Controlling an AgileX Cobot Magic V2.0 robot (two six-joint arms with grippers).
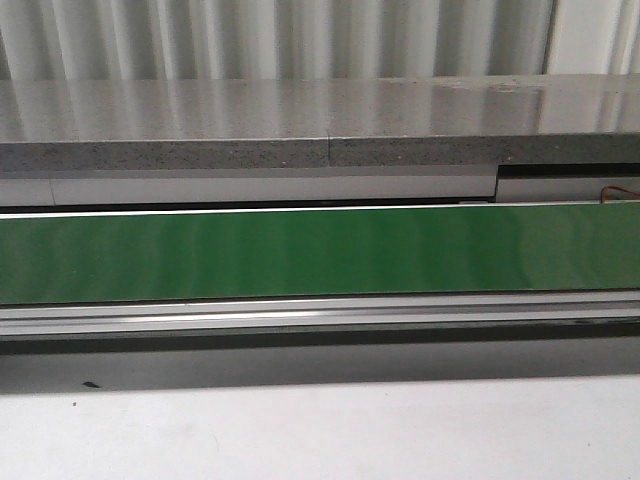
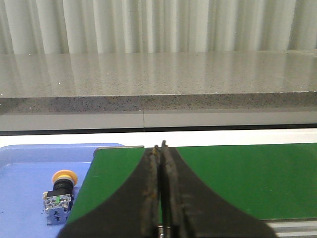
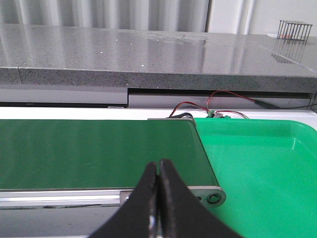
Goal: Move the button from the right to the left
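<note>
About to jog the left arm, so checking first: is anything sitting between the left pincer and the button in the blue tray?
Nothing visible does. The button lies in the blue tray, beside the green belt, and the shut left pincer hangs over the belt's end.

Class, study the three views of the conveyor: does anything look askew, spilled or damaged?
Little stands out. The button lies in the blue tray beside the green belt, yellow cap pointing away from the camera. Both claws, left and right, are shut and empty. Loose red wires behind the belt's end look untidy.
</note>
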